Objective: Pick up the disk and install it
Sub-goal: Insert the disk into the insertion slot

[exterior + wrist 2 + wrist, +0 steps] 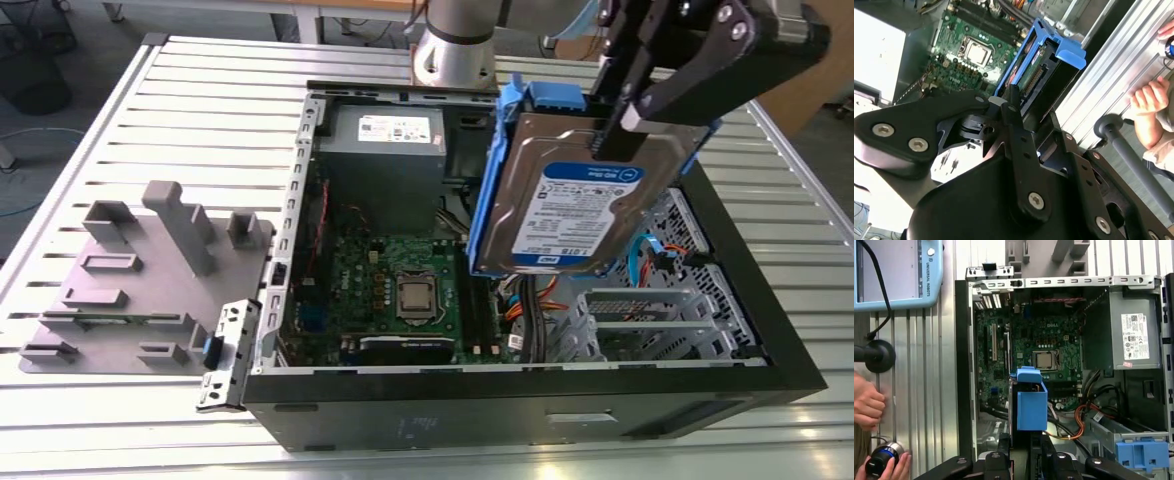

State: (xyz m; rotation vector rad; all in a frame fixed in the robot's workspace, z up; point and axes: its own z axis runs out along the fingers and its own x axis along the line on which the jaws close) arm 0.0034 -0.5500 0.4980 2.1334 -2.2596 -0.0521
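The disk (574,205), silver with a blue-and-white label and blue side rails, hangs on edge above the open computer case (534,375), over its right half in the exterior view. My gripper (627,110) is shut on its upper end, coming down from the top right. In the second wrist view the disk (1046,65) sticks out past the black fingers (1014,115), which clamp its flat sides, with the motherboard beneath. The first wrist view looks along the disk's blue rail end (1031,400), above the case's cables and lower bay.
Inside the case are a motherboard (400,290), a grey power-supply box (384,140), a metal drive cage (641,320) and a blue carrier (1141,452). A grey holder block (147,260) stands on the slatted table. A person's hands (869,405) and a pendant (899,272) lie beside the case.
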